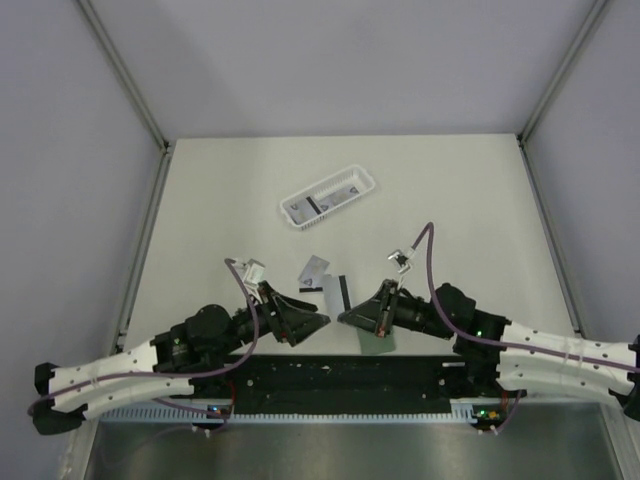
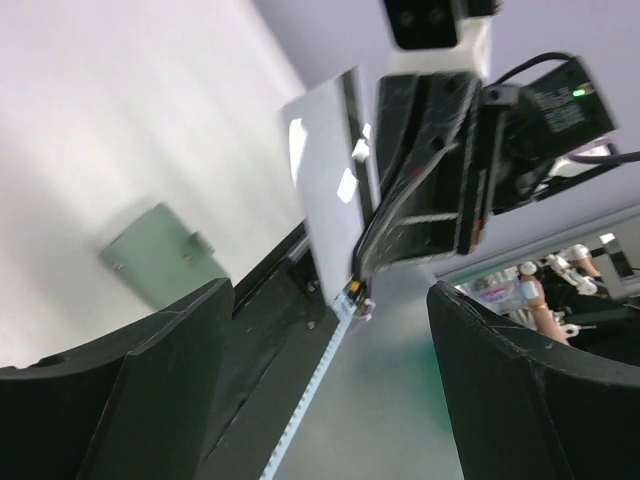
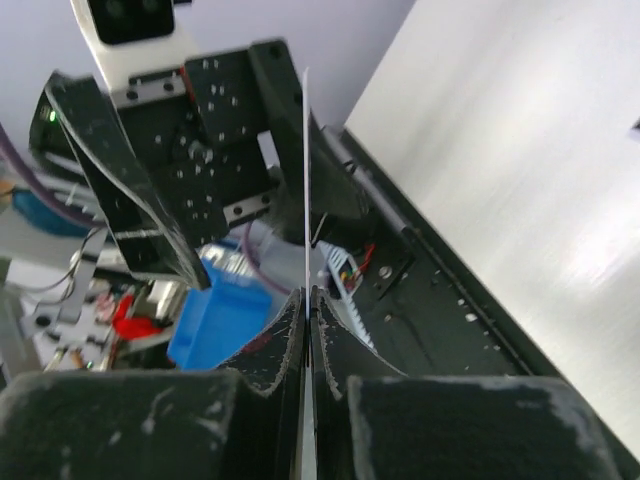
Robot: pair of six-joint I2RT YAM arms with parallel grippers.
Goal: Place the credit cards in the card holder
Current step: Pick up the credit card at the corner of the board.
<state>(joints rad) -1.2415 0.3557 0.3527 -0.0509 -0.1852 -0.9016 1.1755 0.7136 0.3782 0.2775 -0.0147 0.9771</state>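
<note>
A light-grey credit card (image 1: 335,293) with a black stripe stands upright between the two grippers. My right gripper (image 1: 346,318) is shut on its edge. The right wrist view shows the card edge-on (image 3: 305,180), pinched between the closed fingertips (image 3: 306,296). My left gripper (image 1: 319,322) faces it, open, with nothing between its fingers (image 2: 160,370); the card (image 2: 325,190) hangs just beyond the left gripper (image 2: 330,292). A second grey card (image 1: 315,270) lies on the table behind. The sage-green card holder (image 1: 377,341) (image 2: 160,252) lies flat, partly under the right arm.
A white slotted basket (image 1: 352,186) stands at the middle back, with a grey black-striped card (image 1: 312,206) inside. A black base plate (image 1: 340,375) runs along the near edge between the arm bases. Metal frame posts border the table left and right.
</note>
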